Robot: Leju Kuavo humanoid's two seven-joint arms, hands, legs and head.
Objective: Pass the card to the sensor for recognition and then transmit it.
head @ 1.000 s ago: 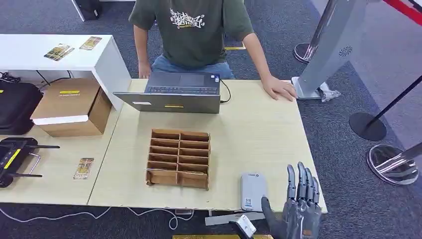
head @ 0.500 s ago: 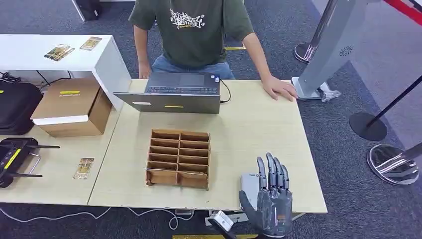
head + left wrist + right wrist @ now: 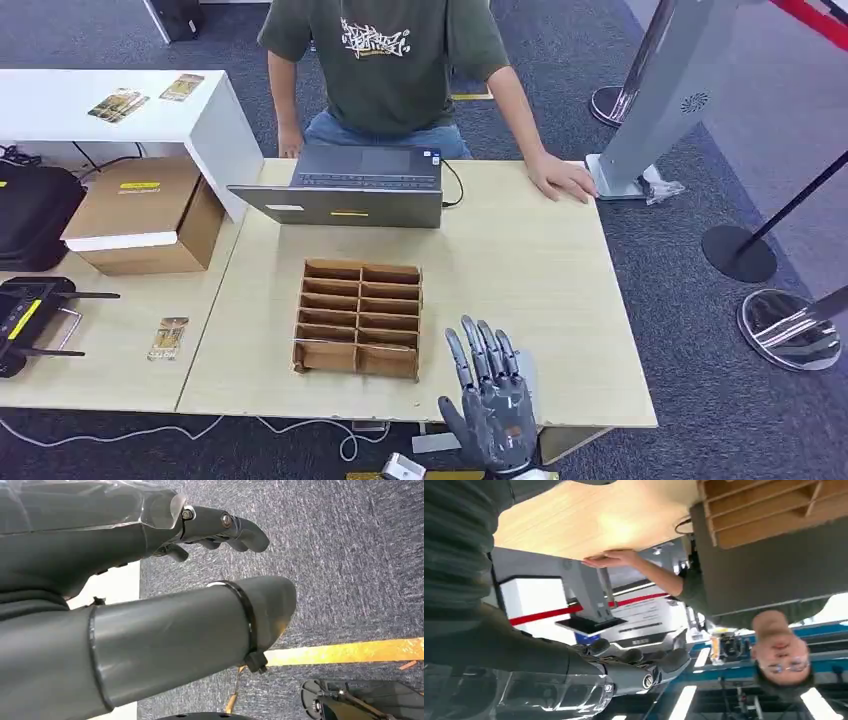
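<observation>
Right robot hand (image 3: 490,405), fingers spread and empty, hovers just right of the wooden organizer (image 3: 358,318), over the grey sensor (image 3: 527,368). Left robot hand (image 3: 220,530) hangs empty. A card (image 3: 168,338) lies flat well left of the organizer. It is probably thin, light and slippery, so pinch an edge.

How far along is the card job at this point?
Nothing looks done yet. Neither hand has a card: the right hand hovers with fingers spread above the grey sensor at the table's near edge, and the left hand hangs over the floor holding nothing. One card lies on the left table. Left to do: pick up a card, present it to the sensor, pass it on.
</observation>
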